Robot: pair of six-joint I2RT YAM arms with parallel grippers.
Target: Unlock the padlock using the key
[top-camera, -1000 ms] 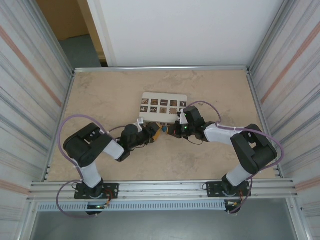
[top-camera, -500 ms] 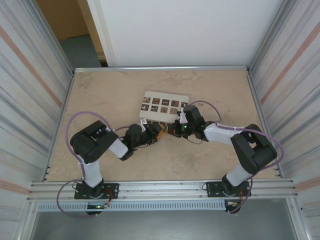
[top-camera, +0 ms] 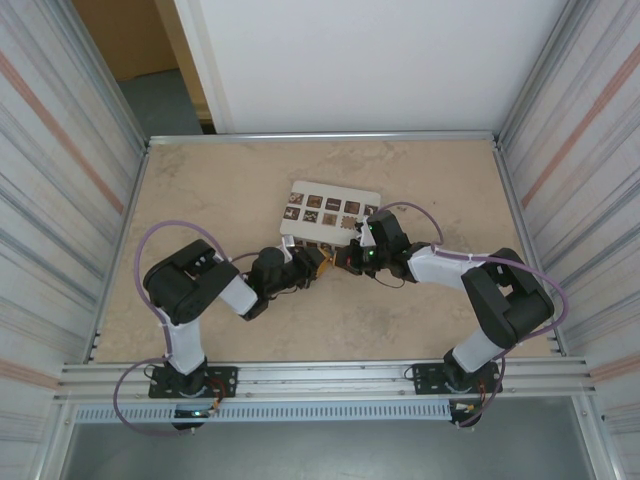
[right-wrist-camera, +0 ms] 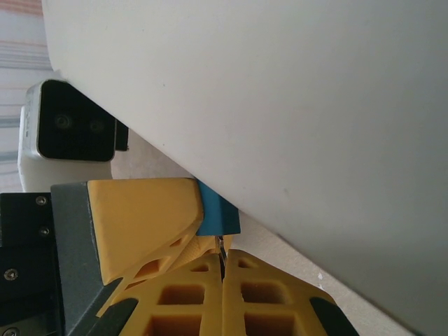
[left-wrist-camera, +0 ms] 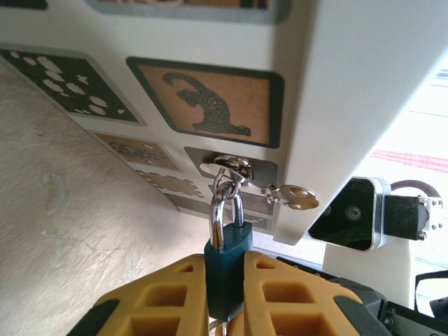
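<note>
Since a second ago, the left arm's elbow has swung in toward the white box. The box has slid a little to the right and twisted on the table. The right arm looks unchanged.

Left gripper: at the box's near edge. Its yellow fingers press on both sides of the padlock (blue body, silvery shackle), so it is gripping it.

The padlock stands upright between the fingertips, just in front of the box's near face. Both shackle legs run down into the body. The shackle passes through a metal loop fixed on that face.

A silver key hangs from the same loop, on the side nearer the box's corner.

Right gripper: tucked beside the box's plain white side, fingers closed flush together. A thin metal sliver shows at the tips (cannot tell what it is). A blue corner of the padlock sits just above them, touching the box.

From overhead, both grippers meet nose to nose at the box's near edge.
</note>
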